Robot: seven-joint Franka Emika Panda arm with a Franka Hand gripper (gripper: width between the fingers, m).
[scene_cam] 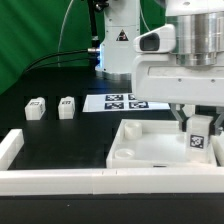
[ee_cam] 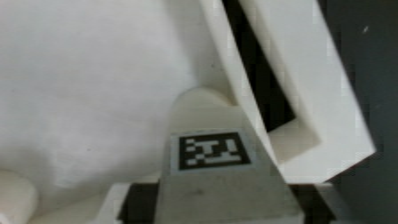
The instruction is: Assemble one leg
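While the pincer point(scene_cam: 197, 128) grips it, the leg point(ee_cam: 217, 150) shows a fiducial tag.

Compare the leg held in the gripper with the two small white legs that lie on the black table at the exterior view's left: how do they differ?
The held leg is in the gripper, over the white tray; the two loose legs rest on the black table, untouched. The held leg is at the exterior view's right, the loose legs at its left. The held leg stands alone; the loose legs lie side by side. All are small white pieces with a black-and-white tag.
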